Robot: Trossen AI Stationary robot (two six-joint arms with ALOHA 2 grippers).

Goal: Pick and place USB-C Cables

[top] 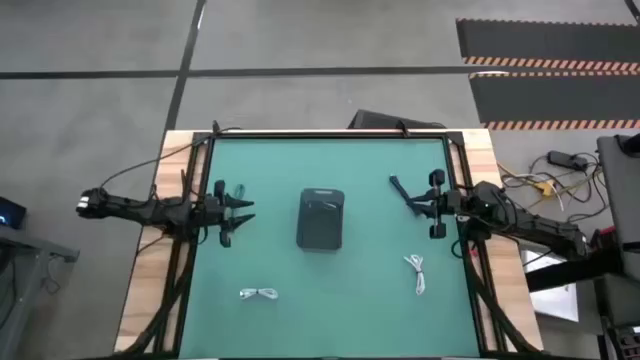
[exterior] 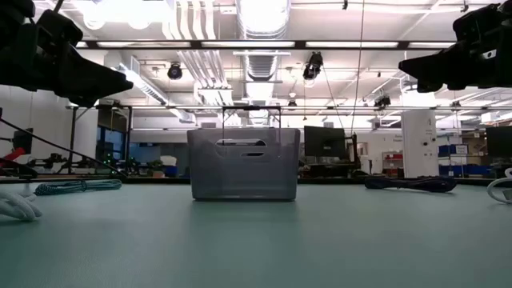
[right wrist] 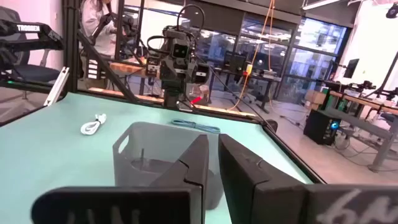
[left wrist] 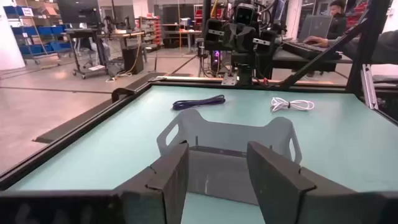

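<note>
Teal matting covers the table in the high view, framed by black rails on pale wood, with grey concrete floor and striped hazard mats beyond. At its middle stands the grey tray. The left gripper hovers just beside the tray on one side, fingers spread; the right gripper hangs on the opposite side, a little farther off, fingers close together. A white cable lies well apart from the left gripper toward the table's near edge, another white cable lies near the right gripper, and a dark cable sits right under the right gripper's tips.

Low across the matting, the tray stands upright at centre, both arms dark shapes overhead. A blue-green cable and a dark cable lie far back on either side. Behind is a workshop hall with ceiling ducts, strip lights, monitors and benches.

Past the left gripper, its fingers parted, the tray stands close ahead; farther off lie the dark cable and a white cable, below the other arm. A person sits at a desk in the room behind.

Past the right gripper, fingers nearly pressed together with a thin gap, the tray is just ahead; a white cable and a blue-green cable lie beyond. A person stands behind the frame.
</note>
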